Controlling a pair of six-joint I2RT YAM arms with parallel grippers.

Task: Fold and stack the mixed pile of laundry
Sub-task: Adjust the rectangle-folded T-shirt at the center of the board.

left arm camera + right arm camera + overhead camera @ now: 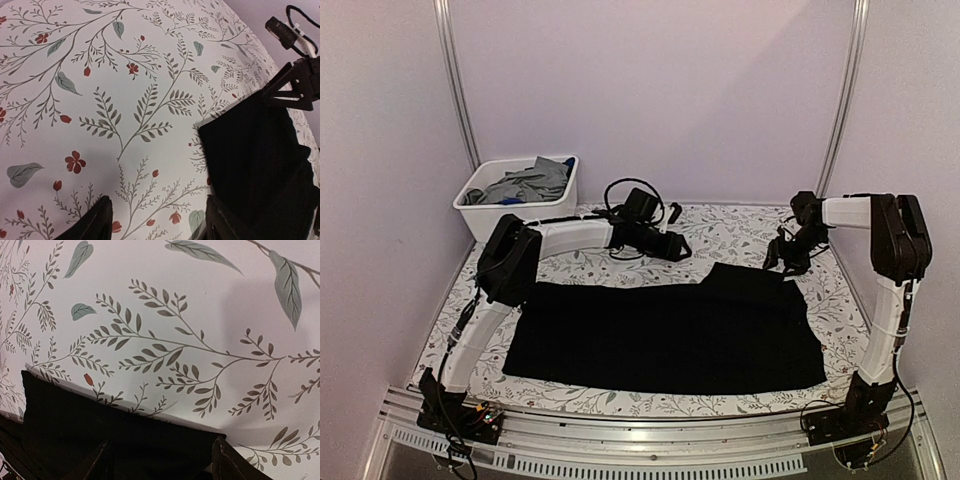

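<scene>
Black T-shirt [670, 330] lies spread flat mid-surface [740, 225], a wide rectangle, perhaps part-folded. No stack has begun and a grey shirt [535, 180] sits crumpled in the white bin [510, 222] at the far left corner, so most of the job looks left to do. Left claw [157, 215] hangs over bare print just beyond the T-shirt's far edge, jaws well apart and empty; right claw [162, 455] sits at the cloth's far right corner, jaws apart over the hem, nothing pinched as far as can be told. No brand, label or legible writing in view.
</scene>
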